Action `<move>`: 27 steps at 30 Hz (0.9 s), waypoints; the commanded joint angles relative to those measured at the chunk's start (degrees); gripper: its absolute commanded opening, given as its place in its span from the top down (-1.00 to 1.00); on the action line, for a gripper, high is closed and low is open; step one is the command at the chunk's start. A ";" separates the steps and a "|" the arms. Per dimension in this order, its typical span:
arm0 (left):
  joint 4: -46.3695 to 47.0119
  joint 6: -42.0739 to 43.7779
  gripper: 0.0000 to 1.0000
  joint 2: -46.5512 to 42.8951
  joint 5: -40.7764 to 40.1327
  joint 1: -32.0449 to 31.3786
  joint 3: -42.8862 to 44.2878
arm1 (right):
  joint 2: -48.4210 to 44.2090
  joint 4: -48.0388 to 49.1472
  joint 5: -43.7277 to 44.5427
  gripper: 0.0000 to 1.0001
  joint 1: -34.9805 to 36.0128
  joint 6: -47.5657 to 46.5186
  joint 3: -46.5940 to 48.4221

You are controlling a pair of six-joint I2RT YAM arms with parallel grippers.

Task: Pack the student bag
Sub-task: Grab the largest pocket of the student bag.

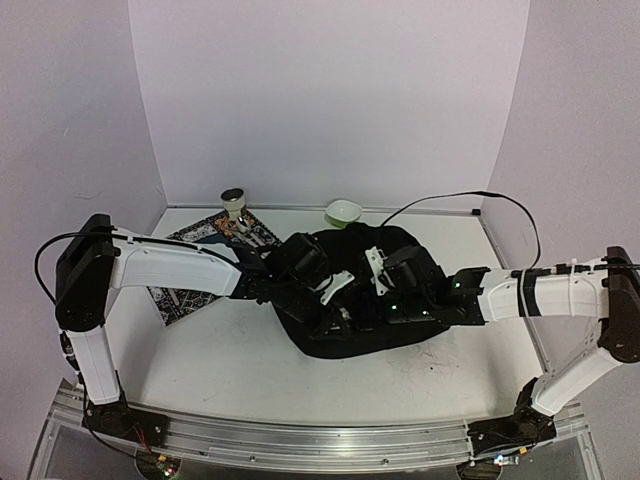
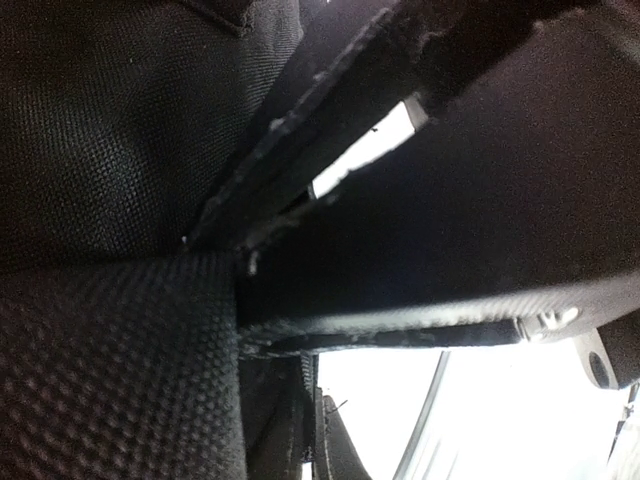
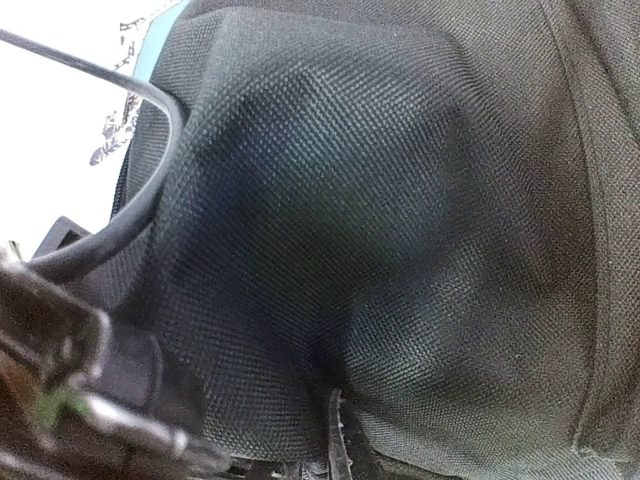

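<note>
The student bag [image 1: 345, 345] is a large black fabric backpack lying in the middle of the table. Both grippers are on top of it. My left gripper [image 1: 335, 288] reaches in from the left. In the left wrist view its fingers [image 2: 322, 440] stand together at the edge of woven black fabric [image 2: 110, 380], under black straps [image 2: 430, 250]. My right gripper [image 1: 392, 305] reaches in from the right. In the right wrist view the bag's fabric [image 3: 400, 200] fills the frame and puckers down into the jaws at one serrated fingertip [image 3: 334, 440].
A patterned mat [image 1: 185, 298] lies left of the bag, partly under the left arm. A small jar [image 1: 234, 203] and a light green bowl [image 1: 344, 211] stand near the back wall. A black cable [image 1: 440, 200] arcs over the back right.
</note>
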 commanded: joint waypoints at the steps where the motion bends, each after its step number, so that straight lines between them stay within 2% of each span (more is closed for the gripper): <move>1: 2.67 -1.22 0.99 -0.27 0.32 0.01 3.93 | 0.22 -0.63 0.40 0.78 0.18 -0.63 -0.02; 12: 1.36 -1.76 1.00 -7.24 -6.49 1.66 0.71 | -0.30 -0.85 2.81 0.77 0.17 0.88 -2.25; 16: -1.02 -1.62 1.00 -10.01 -8.92 1.84 -1.33 | -0.28 -1.54 4.67 0.70 0.16 1.85 -2.50; 18: -1.91 -1.52 1.00 -11.50 -10.26 1.91 -2.47 | -0.31 -1.92 5.27 0.58 0.14 2.23 -2.57; 20: -2.34 -1.73 1.00 -12.50 -10.85 1.91 -3.64 | -0.54 -2.15 5.19 0.31 0.13 2.94 -2.32; 22: -2.37 -2.36 1.00 -12.64 -10.17 1.91 -4.28 | -1.16 -2.34 4.62 0.18 0.14 4.10 -2.16; 27: -2.11 -4.98 1.00 -11.44 -6.53 1.78 -4.35 | -4.89 -3.90 6.51 -0.21 0.14 12.69 -4.43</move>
